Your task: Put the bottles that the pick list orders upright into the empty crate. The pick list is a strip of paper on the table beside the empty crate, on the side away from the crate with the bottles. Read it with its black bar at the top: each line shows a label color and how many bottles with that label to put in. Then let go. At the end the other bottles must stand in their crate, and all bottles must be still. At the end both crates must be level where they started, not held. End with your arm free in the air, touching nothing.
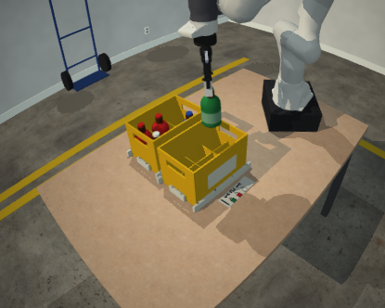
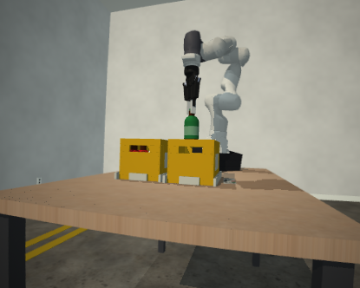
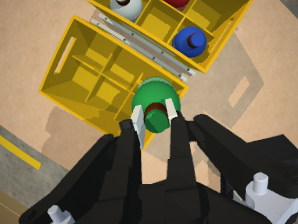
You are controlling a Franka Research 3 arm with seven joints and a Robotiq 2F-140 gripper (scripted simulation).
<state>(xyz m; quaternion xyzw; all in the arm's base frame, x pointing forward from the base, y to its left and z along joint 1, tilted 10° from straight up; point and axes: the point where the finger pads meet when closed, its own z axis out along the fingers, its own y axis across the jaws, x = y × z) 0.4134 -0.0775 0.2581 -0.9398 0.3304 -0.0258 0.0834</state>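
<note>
My gripper (image 1: pixel 209 89) (image 2: pixel 190 112) (image 3: pixel 155 112) is shut on the neck of a green bottle (image 1: pixel 211 111) (image 2: pixel 191 128) (image 3: pixel 156 102) with a pale green label. It holds the bottle upright above the far corner of the empty yellow crate (image 1: pixel 228 158) (image 2: pixel 205 162) (image 3: pixel 63 72). The other yellow crate (image 1: pixel 137 139) (image 2: pixel 133 162) (image 3: pixel 226 23) beside it holds two red bottles (image 1: pixel 160 124), a white-capped one (image 1: pixel 156 134) (image 3: pixel 125 2) and a blue-capped one (image 1: pixel 188 114) (image 3: pixel 192 42). The pick list (image 1: pixel 237 193) lies on the table by the empty crate's near side.
The robot's black base (image 1: pixel 290 113) (image 2: pixel 231 160) stands on the table (image 1: pixel 126 232) behind the crates. A blue hand truck (image 1: pixel 82 51) stands on the floor at the back left. Yellow lines run across the floor.
</note>
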